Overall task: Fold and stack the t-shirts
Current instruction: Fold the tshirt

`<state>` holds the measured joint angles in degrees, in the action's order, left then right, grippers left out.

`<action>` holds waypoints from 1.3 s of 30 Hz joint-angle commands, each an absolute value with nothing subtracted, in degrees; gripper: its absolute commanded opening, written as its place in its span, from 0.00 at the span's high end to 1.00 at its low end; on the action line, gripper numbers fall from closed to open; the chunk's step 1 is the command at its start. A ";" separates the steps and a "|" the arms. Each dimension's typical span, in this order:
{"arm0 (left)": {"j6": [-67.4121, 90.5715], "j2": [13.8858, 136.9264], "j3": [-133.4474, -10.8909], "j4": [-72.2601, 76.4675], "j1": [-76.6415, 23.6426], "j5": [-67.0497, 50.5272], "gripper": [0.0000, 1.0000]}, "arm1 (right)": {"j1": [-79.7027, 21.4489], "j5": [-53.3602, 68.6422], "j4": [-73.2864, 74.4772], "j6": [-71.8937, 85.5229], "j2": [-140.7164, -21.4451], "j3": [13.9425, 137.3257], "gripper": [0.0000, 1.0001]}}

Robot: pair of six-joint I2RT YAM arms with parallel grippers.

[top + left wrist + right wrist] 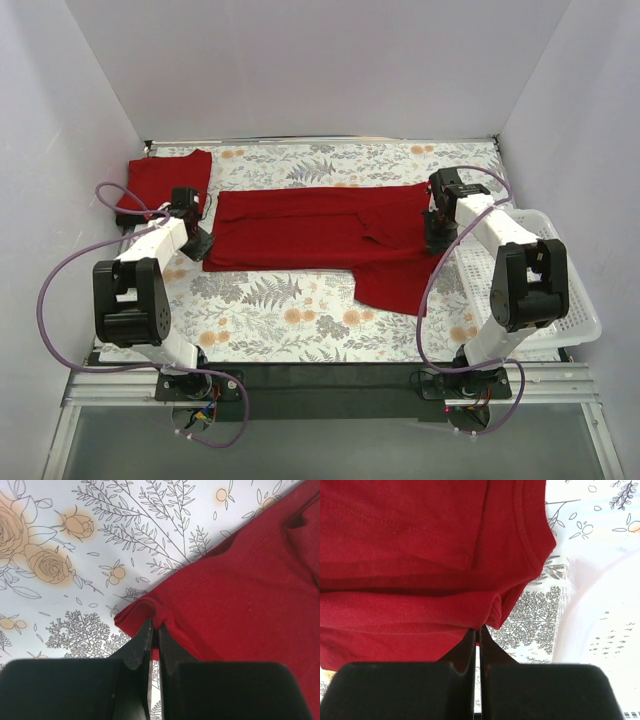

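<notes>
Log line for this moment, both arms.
left gripper: shut on spread red t-shirt, left edge | right gripper: shut on right edge | folded red t-shirt: far-left corner

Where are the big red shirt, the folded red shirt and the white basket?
Big shirt [300, 230]: top view, middle of the spread cloth.
Folded shirt [168, 180]: top view, its middle, at the far left.
Basket [582, 300]: top view, its right rim.

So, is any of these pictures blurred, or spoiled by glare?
Top view: even soft light, sharp, no glare. Left wrist: shirt sharp, left claw dark and soft. Right wrist: basket washed out and blurred.
</notes>
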<state>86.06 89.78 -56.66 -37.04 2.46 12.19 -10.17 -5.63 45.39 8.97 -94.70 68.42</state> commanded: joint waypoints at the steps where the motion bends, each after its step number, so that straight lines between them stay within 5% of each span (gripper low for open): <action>1: 86.48 90.52 -59.32 -34.98 2.90 14.06 0.98 | -9.49 -6.68 45.44 8.17 -95.62 71.45 0.99; 15: 87.36 97.12 -62.84 -33.75 2.90 12.66 0.96 | -9.40 -5.19 43.16 9.49 -100.46 72.24 0.94; 20: 88.06 97.30 -64.42 -34.72 2.90 12.48 0.74 | -9.40 -4.66 43.33 9.93 -100.20 73.73 0.76; 30: 90.79 98.18 -72.50 -34.46 2.90 10.11 0.50 | -9.40 -1.94 42.10 10.81 -96.07 77.61 0.62; 39: 85.44 92.38 -70.59 -32.78 0.89 0.10 0.28 | -9.49 8.17 38.76 14.06 -83.86 61.28 0.51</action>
<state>88.36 97.80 -71.77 -32.86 2.17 5.43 -9.72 3.27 39.51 12.08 -87.02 66.72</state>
